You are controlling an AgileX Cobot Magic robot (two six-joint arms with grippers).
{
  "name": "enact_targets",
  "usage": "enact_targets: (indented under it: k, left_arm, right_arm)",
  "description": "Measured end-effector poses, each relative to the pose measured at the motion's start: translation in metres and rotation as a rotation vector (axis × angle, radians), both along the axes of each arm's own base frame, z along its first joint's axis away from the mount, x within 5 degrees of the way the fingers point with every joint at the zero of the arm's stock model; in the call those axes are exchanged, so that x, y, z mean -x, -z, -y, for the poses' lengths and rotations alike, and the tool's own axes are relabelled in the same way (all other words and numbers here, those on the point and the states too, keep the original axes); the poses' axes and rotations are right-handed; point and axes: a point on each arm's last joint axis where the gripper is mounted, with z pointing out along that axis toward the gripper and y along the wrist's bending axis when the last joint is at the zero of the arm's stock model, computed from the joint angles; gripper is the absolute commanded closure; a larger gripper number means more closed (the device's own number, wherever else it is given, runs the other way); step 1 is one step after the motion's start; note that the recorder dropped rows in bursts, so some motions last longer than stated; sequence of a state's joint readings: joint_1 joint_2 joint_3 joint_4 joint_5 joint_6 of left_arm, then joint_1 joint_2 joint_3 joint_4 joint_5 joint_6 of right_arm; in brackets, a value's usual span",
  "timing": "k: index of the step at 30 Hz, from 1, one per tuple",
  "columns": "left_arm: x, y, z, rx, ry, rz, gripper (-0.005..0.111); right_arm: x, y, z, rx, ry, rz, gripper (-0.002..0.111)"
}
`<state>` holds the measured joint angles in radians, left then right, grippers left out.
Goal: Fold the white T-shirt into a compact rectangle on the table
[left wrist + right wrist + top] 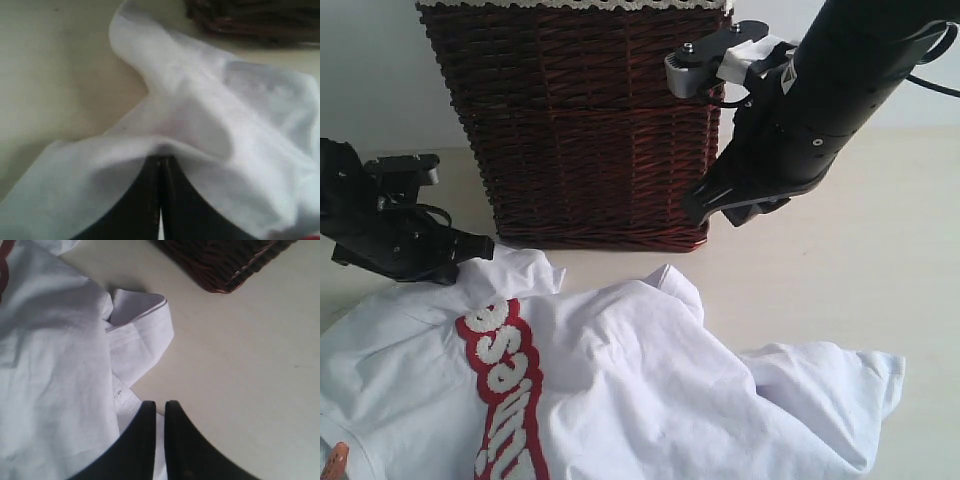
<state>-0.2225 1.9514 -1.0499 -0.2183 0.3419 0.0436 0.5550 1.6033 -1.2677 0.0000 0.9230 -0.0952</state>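
The white T-shirt (640, 380) lies crumpled on the table (880, 260), its red-edged letters (505, 380) running down the left part. My left gripper (480, 247) sits at the shirt's far left corner. In the left wrist view its jaws (160, 160) are pressed together with the shirt's fabric (200, 115) bunched over their tips. My right gripper (695, 205) hangs above the table in front of the basket, clear of the cloth. Its fingers (160, 405) are nearly touching, with nothing between them, over the edge of a folded sleeve hem (140, 335).
A dark brown wicker basket (580, 120) with a white lace rim stands at the back, just behind the shirt. Bare table (250, 365) stretches to the right of the shirt. A small orange tag (335, 462) shows at the lower left edge.
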Motion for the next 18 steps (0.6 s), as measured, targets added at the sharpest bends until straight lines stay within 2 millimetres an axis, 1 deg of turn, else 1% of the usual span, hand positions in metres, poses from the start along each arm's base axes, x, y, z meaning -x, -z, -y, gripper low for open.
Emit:
enact_targets:
  k: [2, 5, 6, 7, 8, 9, 10, 11, 12, 13, 14, 16, 18]
  left_arm:
    - [-0.013, 0.012, -0.008, -0.009, -0.007, -0.064, 0.107]
    - [-0.032, 0.017, -0.019, -0.010, -0.022, -0.096, 0.107]
    - [-0.045, 0.017, -0.030, -0.008, -0.045, -0.106, 0.107]
    - [-0.050, 0.017, -0.035, -0.008, -0.056, -0.106, 0.107]
    - [-0.062, 0.017, -0.050, -0.003, -0.092, -0.101, 0.107]
    - [-0.069, 0.016, -0.058, -0.001, -0.109, -0.096, 0.107]
    - [-0.081, 0.016, -0.072, 0.000, -0.135, -0.093, 0.107]
    - [-0.086, 0.018, -0.076, 0.002, -0.144, -0.095, 0.107]
    - [-0.099, 0.019, -0.084, 0.003, -0.155, -0.090, 0.107]
    - [-0.104, 0.019, -0.087, 0.003, -0.157, -0.089, 0.107]
    - [-0.113, 0.017, -0.092, 0.001, -0.159, -0.090, 0.107]
    - [-0.118, 0.011, -0.100, -0.004, -0.163, -0.095, 0.107]
    - [-0.118, -0.008, -0.103, -0.005, -0.166, -0.059, 0.107]
  right_arm:
    - [0.000, -0.001, 0.000, -0.001, 0.000, 0.002, 0.101]
    - [0.001, -0.001, 0.000, -0.001, 0.000, 0.002, 0.101]
    - [0.001, -0.001, 0.001, 0.001, 0.000, -0.001, 0.101]
    - [0.001, -0.001, 0.001, 0.001, 0.000, -0.002, 0.101]
    - [0.001, -0.001, 0.001, 0.002, 0.000, -0.003, 0.101]
    - [0.001, -0.001, 0.001, 0.002, 0.000, -0.003, 0.101]
    - [0.001, -0.001, 0.001, 0.002, 0.002, -0.005, 0.101]
    - [0.001, -0.001, 0.001, 0.002, 0.002, -0.005, 0.101]
    - [0.001, -0.001, 0.001, 0.002, 0.002, -0.005, 0.101]
    - [0.001, -0.001, 0.001, 0.002, 0.002, -0.005, 0.101]
    - [0.001, -0.001, 0.001, 0.002, 0.002, -0.005, 0.100]
    - [0.001, -0.001, 0.001, 0.003, 0.000, -0.005, 0.094]
    - [0.001, 0.000, 0.001, 0.016, -0.003, -0.001, 0.089]
